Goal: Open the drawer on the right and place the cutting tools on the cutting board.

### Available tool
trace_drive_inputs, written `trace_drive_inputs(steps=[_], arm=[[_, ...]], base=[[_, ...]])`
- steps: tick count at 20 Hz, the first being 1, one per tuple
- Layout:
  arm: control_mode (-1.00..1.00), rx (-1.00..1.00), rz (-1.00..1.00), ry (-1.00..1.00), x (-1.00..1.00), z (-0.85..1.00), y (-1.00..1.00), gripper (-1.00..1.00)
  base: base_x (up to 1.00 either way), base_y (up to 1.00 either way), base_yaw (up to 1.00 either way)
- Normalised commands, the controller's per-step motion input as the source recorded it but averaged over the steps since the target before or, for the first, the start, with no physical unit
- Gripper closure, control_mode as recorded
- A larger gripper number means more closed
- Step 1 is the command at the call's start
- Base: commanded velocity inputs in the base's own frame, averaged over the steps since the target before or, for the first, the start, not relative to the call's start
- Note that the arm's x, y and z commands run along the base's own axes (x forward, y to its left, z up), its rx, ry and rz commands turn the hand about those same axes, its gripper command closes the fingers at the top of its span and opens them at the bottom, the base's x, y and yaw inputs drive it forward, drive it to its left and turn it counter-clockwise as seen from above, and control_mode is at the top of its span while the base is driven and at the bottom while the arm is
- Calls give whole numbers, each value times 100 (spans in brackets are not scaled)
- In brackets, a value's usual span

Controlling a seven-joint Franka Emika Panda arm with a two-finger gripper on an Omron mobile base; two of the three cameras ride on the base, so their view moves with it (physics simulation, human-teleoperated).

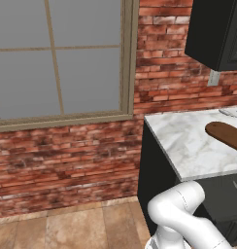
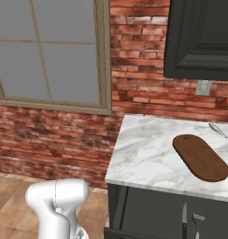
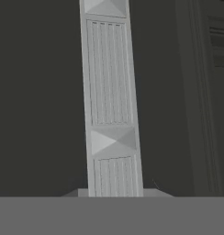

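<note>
Ribbed handle (image 3: 111, 114) close, both ends cut off.

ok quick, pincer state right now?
Pincer: cannot be told whether open or closed, or holding anything. The hand view looks close onto a ribbed grey bar against a dark panel.

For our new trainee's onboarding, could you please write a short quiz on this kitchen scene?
1. True or false: the cutting board sits on the floor.
2. The wall behind the counter is: A) brick B) tile C) wood.
3. Fill in: the knife lies in the open ____ under the counter.
Key: 1 false; 2 A; 3 drawer.
</note>
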Motion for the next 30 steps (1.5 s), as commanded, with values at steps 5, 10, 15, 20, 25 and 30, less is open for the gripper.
trace_drive_inputs(steps=[5,10,15,20,25,30], arm=[[-100,0,0,0,0,0,0,100],[-100,0,0,0,0,0,0,100],[-100,0,0,0,-3,0,0,100],[-100,0,0,0,-7,-1,0,-100],[-100,-2,0,0,-2,-2,8,-100],[-100,0,0,0,-3,0,0,-100]], base=[[0,0,0],[0,0,0],[0,0,0],[0,0,0],[0,0,0],[0,0,0]])
